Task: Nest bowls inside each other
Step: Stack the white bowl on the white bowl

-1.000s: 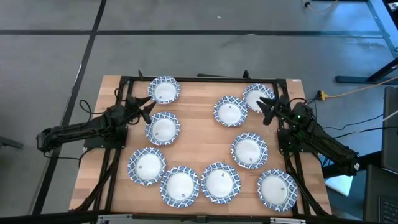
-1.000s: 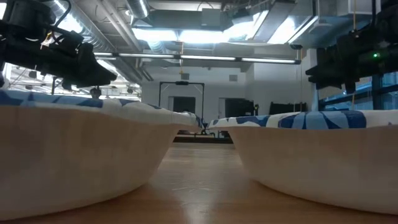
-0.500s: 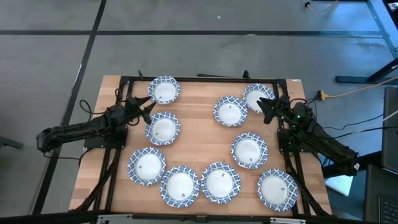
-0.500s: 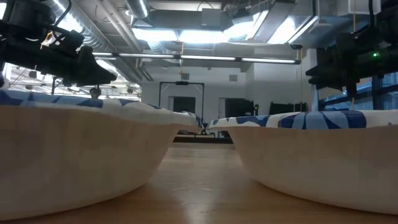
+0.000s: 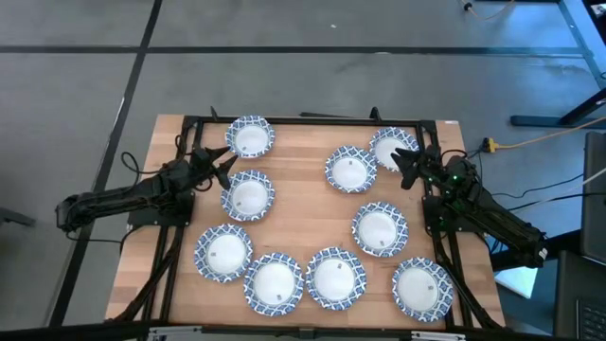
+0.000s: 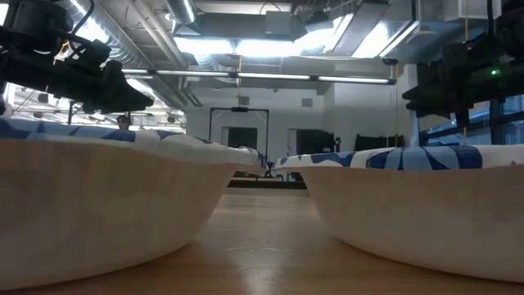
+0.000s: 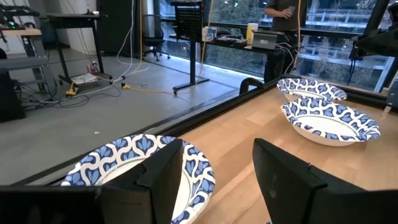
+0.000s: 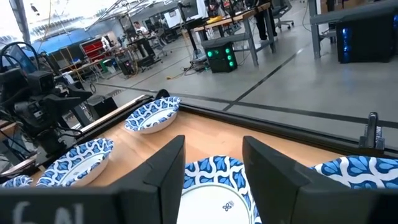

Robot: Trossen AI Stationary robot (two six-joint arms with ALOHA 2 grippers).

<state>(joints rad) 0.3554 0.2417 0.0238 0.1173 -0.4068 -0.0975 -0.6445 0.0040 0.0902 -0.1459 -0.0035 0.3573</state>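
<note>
Nine bowls lay spread singly over the wooden table (image 5: 303,204), none of them nested in another. Taking the centre bowl (image 5: 349,170) of the far row as the landmark: one bowl (image 5: 393,149) sat just beside it toward the right far corner, their rims nearly touching, and another bowl (image 5: 251,137) sat well apart from it near the left far corner. A fourth bowl (image 5: 249,196) lay to the landmark's left and a little nearer the camera side, and a fifth (image 5: 381,229) lay below and right of it. The remaining four formed a curved row along the near edge, well apart from the landmark: one at the left (image 5: 223,253), then three more (image 5: 274,284) (image 5: 335,278) (image 5: 422,289) running rightward, the last at the right near corner.

The left gripper (image 5: 223,165) hung between the left far bowl and the fourth bowl, well to the landmark's left. In its wrist view its two fingers (image 7: 163,168) stood wide apart with nothing between them, a patterned bowl (image 7: 134,165) showing just beyond them and two more bowls (image 7: 329,119) (image 7: 311,88) farther across the table.

The right gripper (image 5: 405,166) hovered just right of the landmark, at the edge of the right far bowl. Its fingers (image 8: 166,163) were also spread wide and empty, with a bowl (image 8: 214,193) directly past them, a second rim (image 8: 360,171) beside it and two others (image 8: 152,114) (image 8: 78,160) farther off.

From table height, two near bowls (image 6: 106,205) (image 6: 417,201) filled the foreground, with both arms dark above them.
</note>
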